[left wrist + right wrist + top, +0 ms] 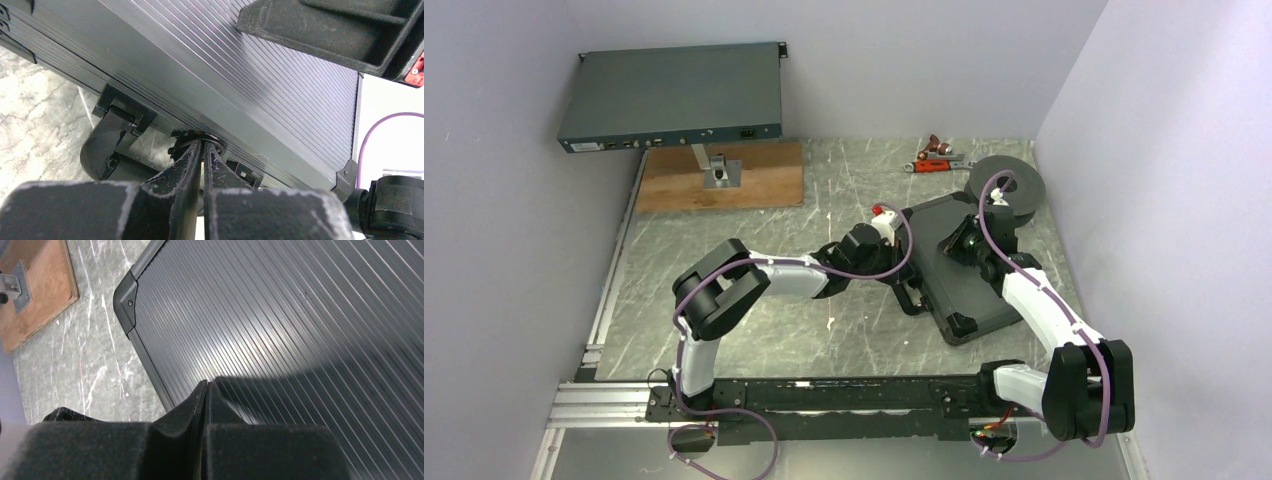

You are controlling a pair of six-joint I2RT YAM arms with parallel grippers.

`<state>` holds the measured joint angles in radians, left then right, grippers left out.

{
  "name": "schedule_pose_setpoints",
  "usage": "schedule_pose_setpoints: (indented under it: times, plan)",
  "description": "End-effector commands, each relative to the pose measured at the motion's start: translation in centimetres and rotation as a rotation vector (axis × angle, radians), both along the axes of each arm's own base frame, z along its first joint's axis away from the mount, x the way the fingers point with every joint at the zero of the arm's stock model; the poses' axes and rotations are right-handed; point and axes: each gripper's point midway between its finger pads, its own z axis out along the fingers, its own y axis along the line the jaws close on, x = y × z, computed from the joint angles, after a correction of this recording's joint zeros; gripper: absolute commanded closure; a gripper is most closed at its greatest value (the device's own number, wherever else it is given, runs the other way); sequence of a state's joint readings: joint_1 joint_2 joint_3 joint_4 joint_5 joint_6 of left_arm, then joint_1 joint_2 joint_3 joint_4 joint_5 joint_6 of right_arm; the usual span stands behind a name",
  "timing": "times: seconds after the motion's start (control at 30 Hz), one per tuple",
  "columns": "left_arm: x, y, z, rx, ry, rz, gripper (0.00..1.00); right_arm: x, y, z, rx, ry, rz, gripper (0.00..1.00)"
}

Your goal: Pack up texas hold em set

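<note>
Mostly packed, by the look of it; only the fastening left to finish.

Shows the case (959, 270) closed and lying flat on the table (824, 330), with the spool (1014, 185) just behind its far right corner. Shows no chips, cards or dice loose anywhere around the case, so presumably holds them all inside. Finds the left fingers (195, 150) pressed together, tips at a latch (197, 136) on the case's front edge, just beside the handle (107, 145); cannot tell whether pinching it or merely pushing. Finds the right fingers (200, 390) likewise fully closed and empty, tips down on the ribbed lid near a corner of the case. Leaves, at a guess, snapping the latches and checking the lid holds shut.
</note>
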<state>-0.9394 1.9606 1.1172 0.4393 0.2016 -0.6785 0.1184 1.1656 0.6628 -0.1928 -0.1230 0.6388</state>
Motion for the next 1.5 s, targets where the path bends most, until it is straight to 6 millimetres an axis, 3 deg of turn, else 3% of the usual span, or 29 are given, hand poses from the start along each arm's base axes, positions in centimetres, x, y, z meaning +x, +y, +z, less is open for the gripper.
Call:
schedule_pose_setpoints:
  times: [0.0,0.4,0.9,1.03,1.2,1.47]
  plan:
    - [-1.8,0.2,-1.8,0.026,0.044,-0.021,0.88,-7.3,-0.7,-6.8,-0.066,0.354,0.036,1.0]
    - [-2.4,0.6,-2.7,0.045,0.052,-0.015,0.89,-7.3,-0.7,-7.0,-0.065,0.358,0.037,1.0]
    - [-2.7,1.0,-1.6,0.052,0.021,0.002,0.89,-7.3,-0.7,-7.0,-0.062,0.357,0.038,1.0]
    - [-2.7,0.8,-1.0,0.042,0.009,-0.002,0.89,-7.3,-0.6,-7.0,-0.062,0.356,0.038,1.0]
    - [-2.7,1.0,1.3,0.035,-0.024,0.01,0.89,-7.4,-0.6,-7.0,-0.062,0.356,0.038,1.0]
    - [-2.0,-0.1,1.8,0.029,-0.048,-0.002,0.89,-7.3,-0.6,-7.1,-0.061,0.358,0.041,1.0]
